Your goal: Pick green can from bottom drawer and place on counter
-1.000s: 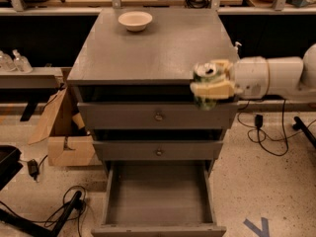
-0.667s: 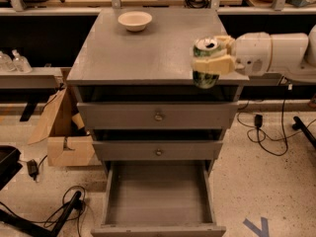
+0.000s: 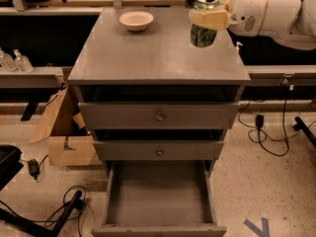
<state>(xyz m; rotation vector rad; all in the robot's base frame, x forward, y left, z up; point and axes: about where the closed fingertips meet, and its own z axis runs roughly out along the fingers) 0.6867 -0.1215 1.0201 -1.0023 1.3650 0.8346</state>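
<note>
The pincer (image 3: 210, 19) reaches in from the right and grips the green can (image 3: 201, 36) near its top. The can stands upright over the counter (image 3: 148, 58), by the back right corner, so the way to go is straight down. It is green with white marks and a silver top.

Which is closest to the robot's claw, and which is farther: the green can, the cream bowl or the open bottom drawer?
1. green can, clasped in the gripper at the counter's back right.
2. cream bowl, on the counter's back left.
3. bottom drawer, open, lowest, by the floor.
</note>
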